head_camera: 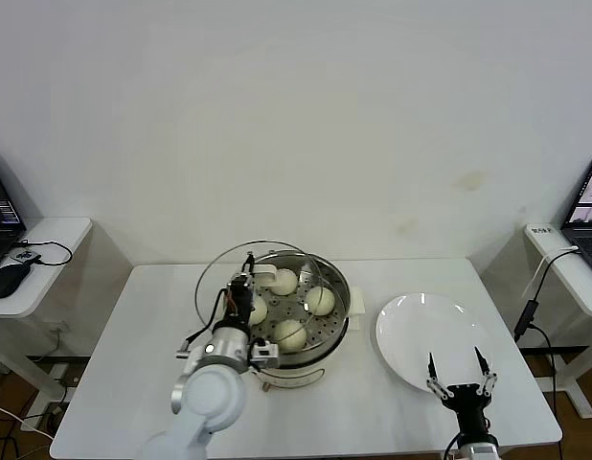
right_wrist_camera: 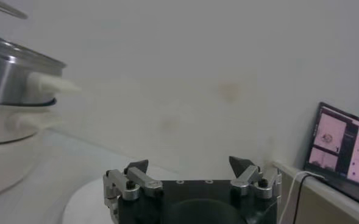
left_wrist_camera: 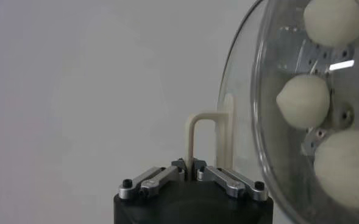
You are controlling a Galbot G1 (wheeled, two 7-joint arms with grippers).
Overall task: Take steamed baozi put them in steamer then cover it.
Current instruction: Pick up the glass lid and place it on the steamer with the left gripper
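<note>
The steamer (head_camera: pixel 327 347), a shiny steel pot on a white base, stands mid-table. Several cream-white steamed baozi (head_camera: pixel 320 300) lie on its perforated tray. The cover (head_camera: pixel 217 271), a clear glass lid with a metal rim, is held tilted over the steamer's left side. My left gripper (head_camera: pixel 244 287) is shut on its cream handle. In the left wrist view the left gripper (left_wrist_camera: pixel 191 163) pinches one leg of that handle (left_wrist_camera: pixel 191 137), and baozi (left_wrist_camera: pixel 304 100) show through the cover (left_wrist_camera: pixel 243 122). My right gripper (head_camera: pixel 459 369) (right_wrist_camera: pixel 190 165) stands open and empty at the plate's near edge.
A flat white plate (head_camera: pixel 416 326) lies right of the steamer (right_wrist_camera: pixel 11 76). Side tables flank the main table: the left one (head_camera: pixel 47 235) carries a mouse and cable, the right one a laptop (head_camera: pixel 590 206) (right_wrist_camera: pixel 344 152) with cables hanging down.
</note>
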